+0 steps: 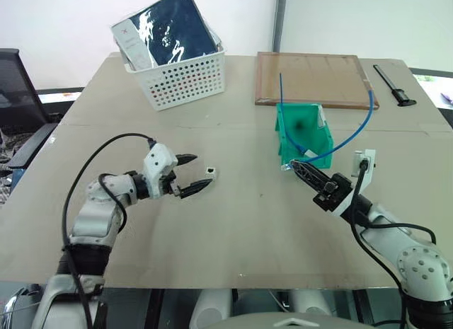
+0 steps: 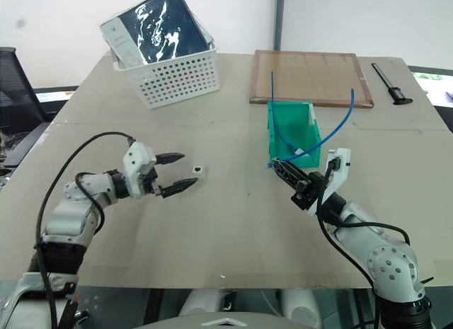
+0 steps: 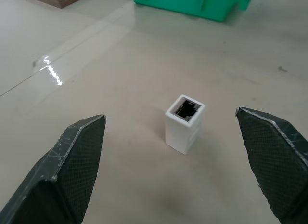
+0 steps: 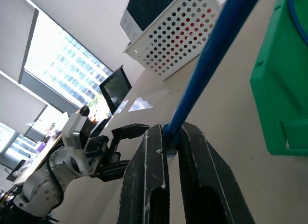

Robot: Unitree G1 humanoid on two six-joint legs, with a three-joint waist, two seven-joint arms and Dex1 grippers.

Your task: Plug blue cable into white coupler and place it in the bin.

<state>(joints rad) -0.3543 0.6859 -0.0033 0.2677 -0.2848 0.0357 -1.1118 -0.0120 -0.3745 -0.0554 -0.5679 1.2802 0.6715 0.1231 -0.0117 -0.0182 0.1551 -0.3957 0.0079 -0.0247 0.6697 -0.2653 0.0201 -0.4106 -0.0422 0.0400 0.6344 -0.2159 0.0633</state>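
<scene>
The white coupler stands on the table with its dark socket facing up. My left gripper is open, one finger on each side of the coupler and neither touching it. My right gripper is shut on the blue cable near its plug end, just in front of the green bin. From the fingers the cable curves up and away to the right, past the bin's side.
A straight blue cord drops into the bin from behind. A wooden board lies behind the bin, with a black tool to its right. At the back left stands a white perforated basket holding a dark package.
</scene>
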